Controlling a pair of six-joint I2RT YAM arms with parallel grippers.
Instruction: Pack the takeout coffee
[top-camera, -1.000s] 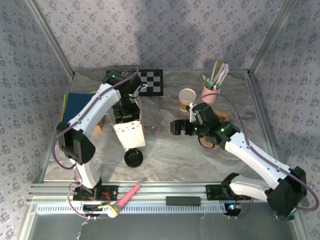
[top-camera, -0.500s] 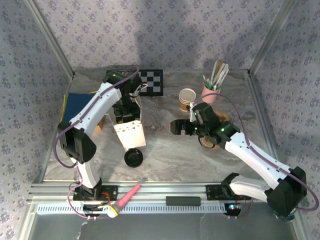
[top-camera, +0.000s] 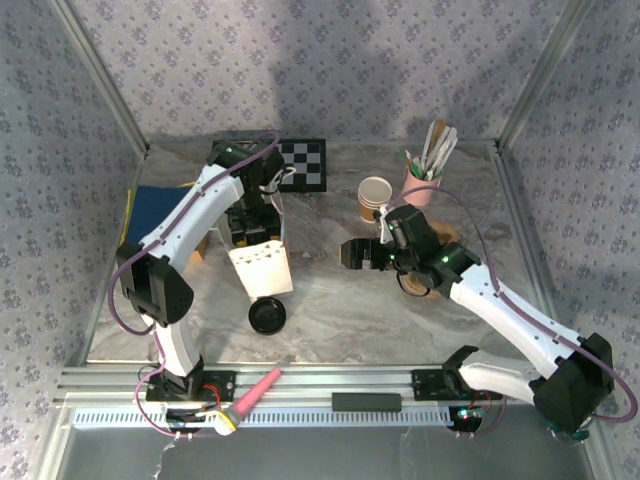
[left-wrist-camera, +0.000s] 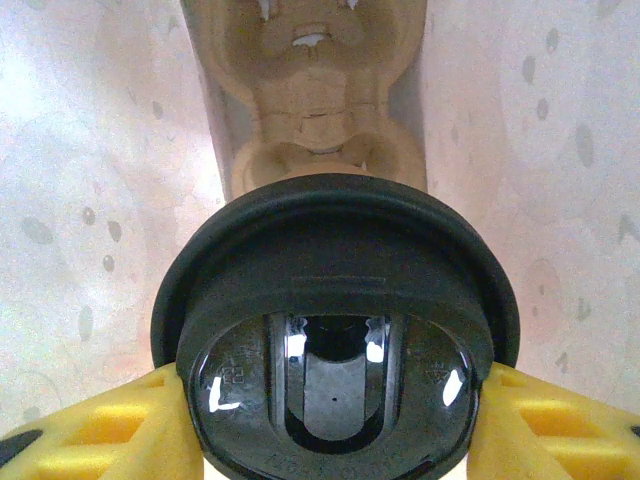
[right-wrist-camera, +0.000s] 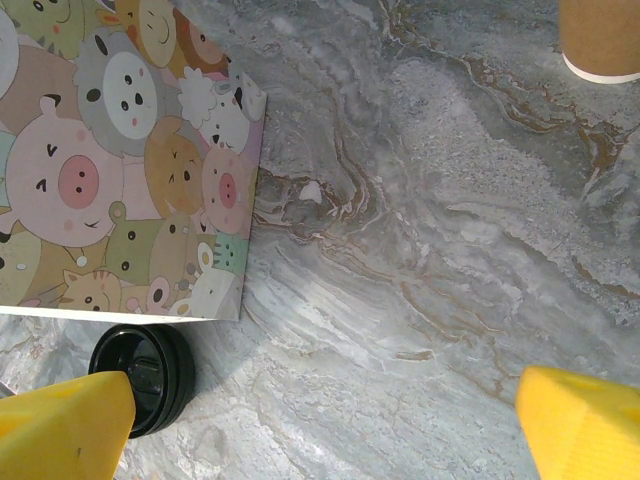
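Observation:
In the left wrist view the takeout coffee (left-wrist-camera: 335, 290) is seen from above as a black domed sip lid, and the cup wall under it is hidden. My left gripper (left-wrist-camera: 335, 425) is shut on it, a yellow finger (left-wrist-camera: 120, 425) pressed against each side. It hangs inside the paper bag (top-camera: 262, 268), above a tan pulp carrier (left-wrist-camera: 310, 90) on the bag's floor. From above, my left gripper (top-camera: 250, 228) reaches into the bag's mouth. My right gripper (top-camera: 352, 253) (right-wrist-camera: 320, 430) stands open over bare marble, right of the bag (right-wrist-camera: 130, 150).
A loose black lid (top-camera: 267, 316) (right-wrist-camera: 145, 375) lies in front of the bag. A stack of tan cups (top-camera: 375, 198) (right-wrist-camera: 600, 40) and a pink holder of wooden utensils (top-camera: 425, 185) stand at the back right. A checkerboard (top-camera: 303, 163) lies at the back.

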